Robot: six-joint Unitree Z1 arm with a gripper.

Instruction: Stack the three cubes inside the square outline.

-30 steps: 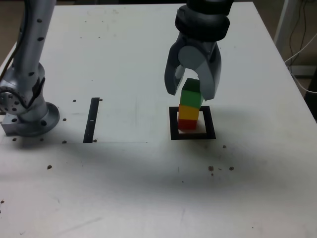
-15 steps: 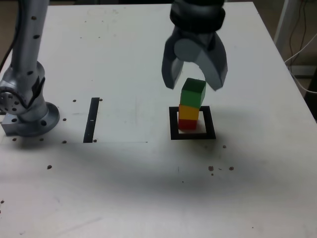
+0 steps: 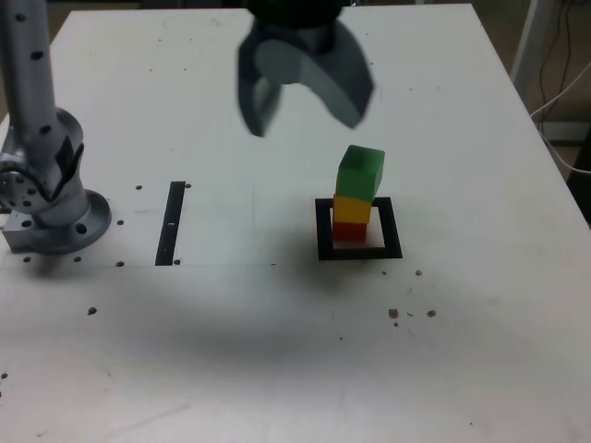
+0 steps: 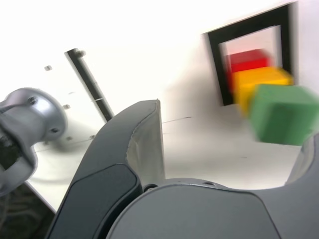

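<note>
The three cubes stand in one stack inside the square outline (image 3: 322, 231): the red cube (image 3: 348, 231) at the bottom, the yellow cube (image 3: 350, 209) on it, the green cube (image 3: 360, 173) on top, set slightly askew. My gripper (image 3: 303, 120) hangs open and empty above the table, up and to the exterior view's left of the stack, touching nothing. The wrist view shows the green cube (image 4: 281, 114), yellow cube (image 4: 259, 82), red cube (image 4: 247, 60) and square outline (image 4: 214, 55) beyond the open gripper (image 4: 234, 124), blurred by motion.
A narrow black strip (image 3: 172, 221) lies on the white table at the exterior view's left, near the arm's grey base (image 3: 51, 203). Small dark specks dot the table (image 3: 277, 351). Cables hang past the table's right edge (image 3: 563, 74).
The gripper let go of the green cube, opened wide, and rose away to the exterior view's left. The stack stayed in place.
</note>
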